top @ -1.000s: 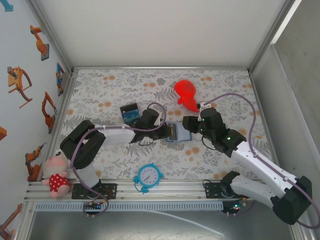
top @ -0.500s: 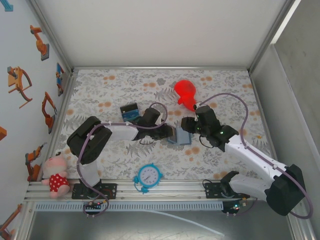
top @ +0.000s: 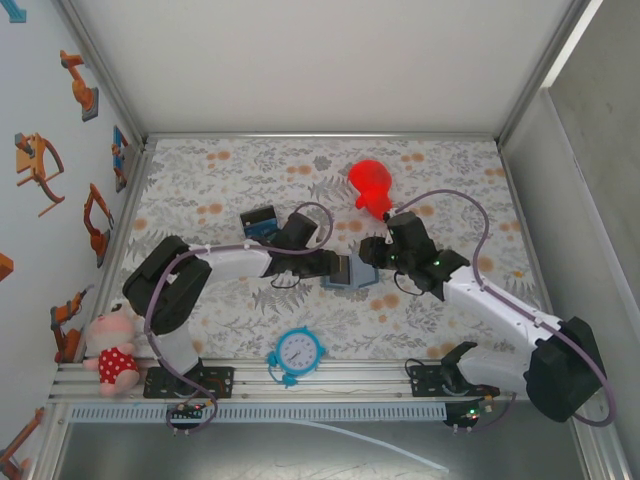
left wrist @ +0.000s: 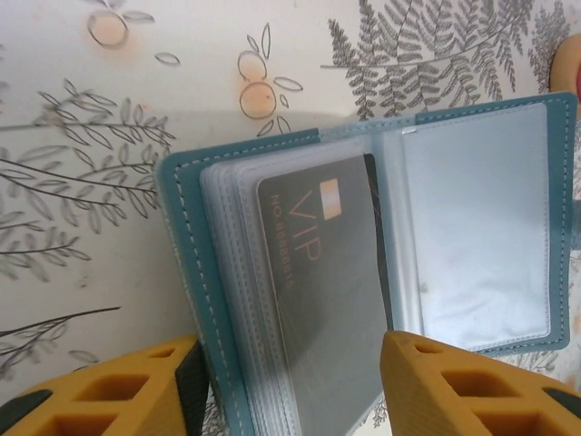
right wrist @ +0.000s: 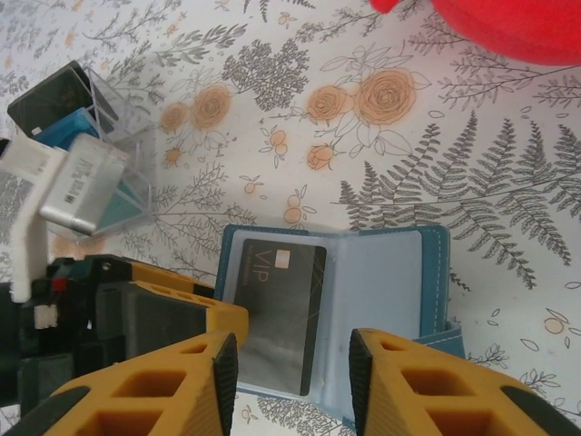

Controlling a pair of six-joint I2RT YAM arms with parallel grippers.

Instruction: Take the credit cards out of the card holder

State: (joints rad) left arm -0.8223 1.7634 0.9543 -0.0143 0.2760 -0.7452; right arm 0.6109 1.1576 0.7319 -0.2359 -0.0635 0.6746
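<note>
- The left gripper has its jaws spread wide, and they clamp nothing.
- In the left wrist view, one half of the card holder lies in the gap between its yellow fingers. Whether they touch the holder, I cannot tell.
- The right gripper also has its jaws apart, with a narrower gap. It hangs over the far right part of the holder and grasps nothing that I can see.
- From above, the two grippers face each other, one on each side of the holder.
- The holder lies open and flat near the middle of the table, on a floral cloth, with the clear sleeves facing up.
- A dark card marked "VIP" sits in the sleeves of the half next to the left gripper.
- A red object lies just behind the right gripper.
- A black-and-teal item lies behind the left arm, near it.
- A blue clock is at the near edge, well apart from the holder.
- A pink toy sits at the near left corner.
</note>
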